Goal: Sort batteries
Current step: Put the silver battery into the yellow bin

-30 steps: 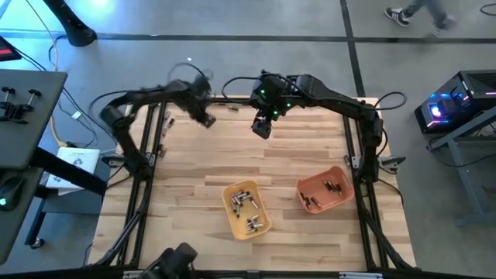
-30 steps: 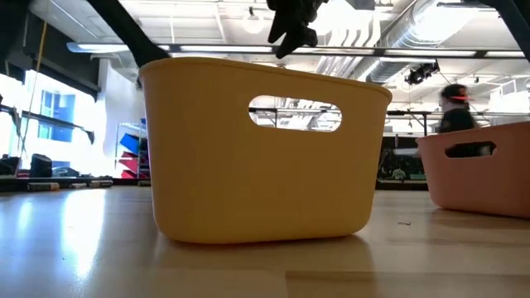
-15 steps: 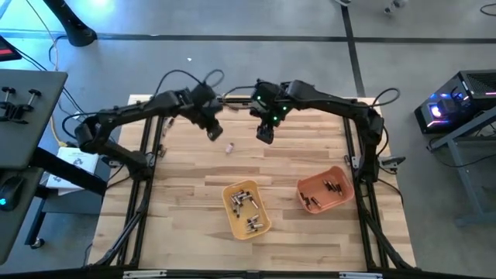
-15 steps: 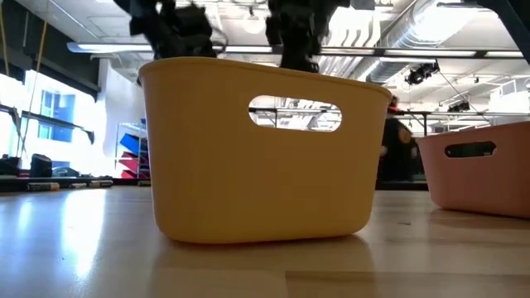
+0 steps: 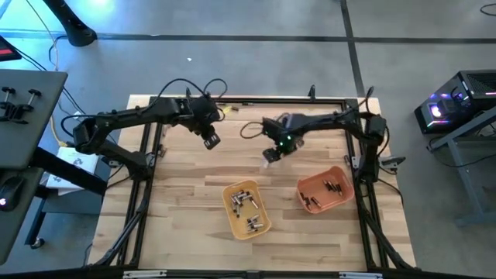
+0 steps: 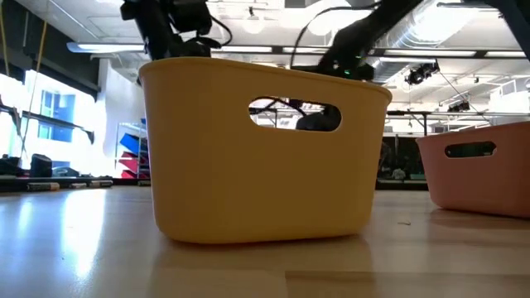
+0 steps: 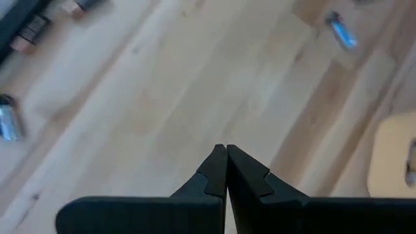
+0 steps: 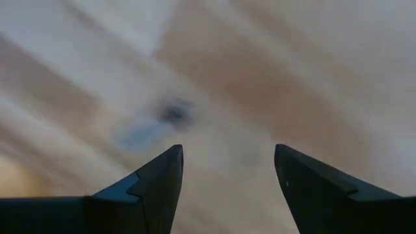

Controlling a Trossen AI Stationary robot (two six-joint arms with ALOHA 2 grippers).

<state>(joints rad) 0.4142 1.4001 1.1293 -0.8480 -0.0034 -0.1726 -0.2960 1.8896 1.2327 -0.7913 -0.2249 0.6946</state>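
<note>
Where the low view looks level across the wooden table [image 6: 265, 269], the yellow tray [image 6: 263, 149] stands nearest and fills most of the picture, with the orange tray [image 6: 480, 174] beside it at the picture's right edge. Seen from above, the yellow tray [image 5: 246, 209] holds a loose heap of batteries [image 5: 246, 203], silvery-grey and dark, and the orange tray [image 5: 325, 191], just to its right, holds a few more batteries [image 5: 334, 186].

Beyond the yellow tray and a little toward the orange one, the right gripper [image 5: 270, 154] hangs low over bare wood. Its own camera shows the two dark fingers [image 8: 159, 179] standing wide apart with nothing between them; a small blurred object [image 8: 174, 114] lies on the wood ahead of them, too smeared to name.

Farther from the yellow tray, toward the table's far left corner, the left gripper [image 5: 211, 140] is above the boards. Its fingers [image 7: 214, 170] are pressed together tip to tip and grip nothing. Its camera shows loose cells on the wood: one bluish battery [image 7: 341, 30] and another silvery battery [image 7: 8, 119], well apart from each other.

Outside the table's left side stands a dark desk [image 5: 27, 116].
</note>
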